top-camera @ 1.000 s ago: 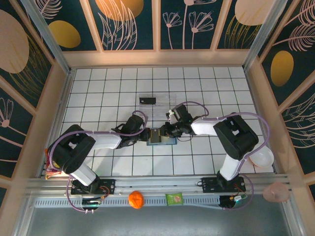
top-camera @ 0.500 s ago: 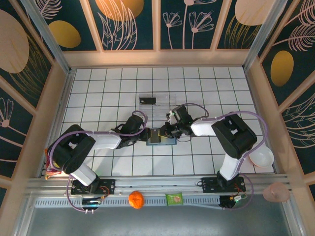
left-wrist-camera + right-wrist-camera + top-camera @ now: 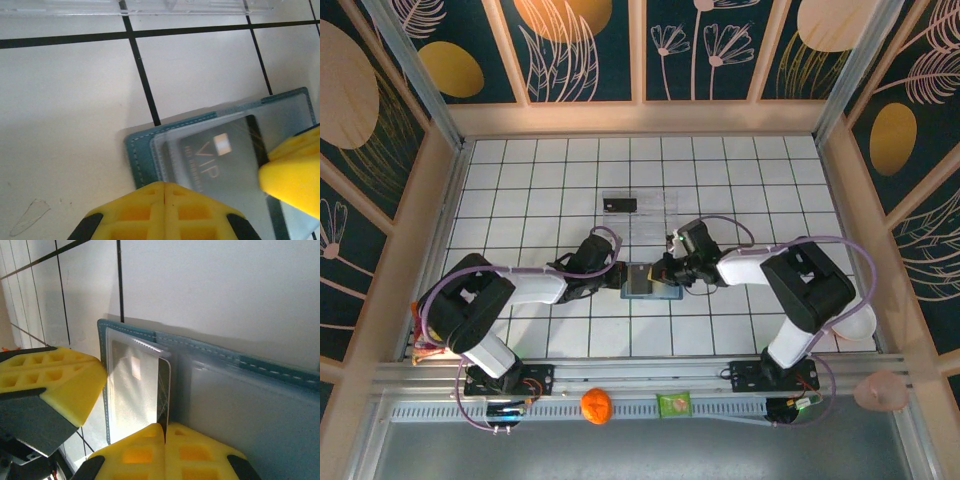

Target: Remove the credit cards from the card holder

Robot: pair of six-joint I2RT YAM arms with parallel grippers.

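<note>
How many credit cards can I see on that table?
2. One black card lies on the clear tray at the back; one VIP card sits in the teal wallet's pocket. More may hide inside the wallet.

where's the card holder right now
In the top view the card holder lies open near the middle of the table, between the left gripper and right gripper, on the near side of the clear tray.

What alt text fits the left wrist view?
Open teal-blue folding card holder on white tiles, holding a dark VIP credit card. The shut yellow left gripper sits over its near edge; the right gripper's yellow fingertips overlap the card.
</note>
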